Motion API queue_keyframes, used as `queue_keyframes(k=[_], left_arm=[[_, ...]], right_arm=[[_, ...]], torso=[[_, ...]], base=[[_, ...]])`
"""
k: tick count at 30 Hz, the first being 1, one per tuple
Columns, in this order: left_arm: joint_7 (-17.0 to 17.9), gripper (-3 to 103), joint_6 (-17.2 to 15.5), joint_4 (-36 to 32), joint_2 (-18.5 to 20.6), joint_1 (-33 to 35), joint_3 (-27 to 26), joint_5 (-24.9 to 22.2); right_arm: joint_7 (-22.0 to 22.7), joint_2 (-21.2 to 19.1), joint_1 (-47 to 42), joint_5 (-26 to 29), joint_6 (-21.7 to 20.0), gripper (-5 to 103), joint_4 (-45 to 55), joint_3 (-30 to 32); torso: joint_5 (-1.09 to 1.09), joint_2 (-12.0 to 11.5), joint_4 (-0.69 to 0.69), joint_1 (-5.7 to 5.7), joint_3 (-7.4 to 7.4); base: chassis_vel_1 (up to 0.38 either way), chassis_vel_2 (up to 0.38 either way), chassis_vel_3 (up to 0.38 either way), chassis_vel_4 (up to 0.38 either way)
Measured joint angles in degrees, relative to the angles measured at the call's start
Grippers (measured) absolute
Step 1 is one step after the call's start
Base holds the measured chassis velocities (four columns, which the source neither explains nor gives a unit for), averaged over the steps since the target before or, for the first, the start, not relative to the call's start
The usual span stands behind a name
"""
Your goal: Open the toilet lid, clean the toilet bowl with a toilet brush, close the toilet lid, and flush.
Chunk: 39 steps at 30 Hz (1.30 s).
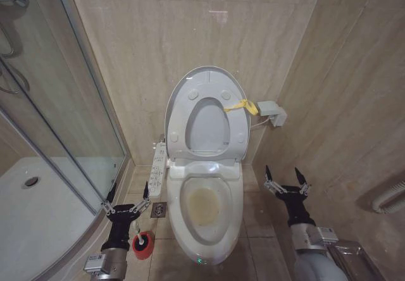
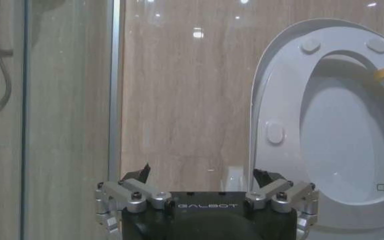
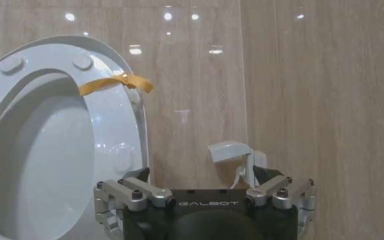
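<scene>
**Lid raised, both grippers spread beside the bowl**

The left gripper (image 1: 127,195) hovers low beside the toilet, its fingers (image 2: 140,173) spread apart and holding nothing. Just behind and below those fingers, on the floor tiles, stands the toilet brush (image 1: 143,243) in its red cup holder, untouched. The word "GALBOT" is printed on the gripper body in both wrist views.

Between the two sets of fingers sits the toilet bowl (image 1: 205,206), its inside stained yellowish-brown. A side control panel (image 1: 157,171) with small buttons runs along the bowl's edge just ahead of the left fingers; its markings are too small to read. Ahead of both grippers the toilet lid (image 1: 207,113) stands upright against the wall with the seat (image 1: 206,127), a yellow ribbon tab (image 1: 242,107) hanging at its edge.

The right gripper (image 1: 286,180) hovers beside the bowl, fingers (image 3: 269,176) spread and empty, with a small white wall fitting (image 3: 231,150) ahead.
</scene>
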State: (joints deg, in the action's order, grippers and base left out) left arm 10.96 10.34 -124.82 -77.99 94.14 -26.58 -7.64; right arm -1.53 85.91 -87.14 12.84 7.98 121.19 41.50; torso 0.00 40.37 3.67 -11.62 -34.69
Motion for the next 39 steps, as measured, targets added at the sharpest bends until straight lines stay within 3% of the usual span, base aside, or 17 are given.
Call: queue_keyframes(k=[11, 20, 25, 34, 39], left_arm=[[0.0, 100, 0.0, 0.0, 0.0, -0.02, 0.0, 0.0], [-0.01, 100, 0.0, 0.0, 0.0, 0.01, 0.0, 0.0], [0.01, 100, 0.0, 0.0, 0.0, 0.0, 0.0, 0.0], [-0.01, 100, 0.0, 0.0, 0.0, 0.0, 0.01, 0.0], [0.0, 100, 0.0, 0.01, 0.0, 0.0, 0.01, 0.0]], right_arm=[[2.84, -1.57, 5.7, 2.92, 0.73, 100, -3.0, 0.36], [4.87, -7.35, 17.05, 3.71, -0.92, 100, -9.81, 0.2], [6.33, -12.45, 26.7, 4.58, -2.25, 100, -17.62, -1.48], [7.27, -17.04, 40.07, 5.17, -2.11, 100, -30.18, -5.96], [8.04, -18.93, 46.04, 7.61, -3.51, 100, -32.14, -8.62]], torso=[[0.0, -0.02, -0.02, -0.06, -0.02], [0.0, 0.0, 0.0, 0.01, 0.0], [0.0, 0.0, 0.0, 0.01, 0.0], [0.01, -0.01, -0.02, -0.01, -0.01], [-0.01, 0.0, 0.02, -0.01, 0.0]], base=[[-0.073, 0.079, 0.057, -0.07], [0.007, -0.006, 0.0, -0.001], [0.0, 0.0, 0.0, 0.0], [0.0, 0.0, 0.0, 0.0], [0.0, 0.0, 0.0, 0.0]])
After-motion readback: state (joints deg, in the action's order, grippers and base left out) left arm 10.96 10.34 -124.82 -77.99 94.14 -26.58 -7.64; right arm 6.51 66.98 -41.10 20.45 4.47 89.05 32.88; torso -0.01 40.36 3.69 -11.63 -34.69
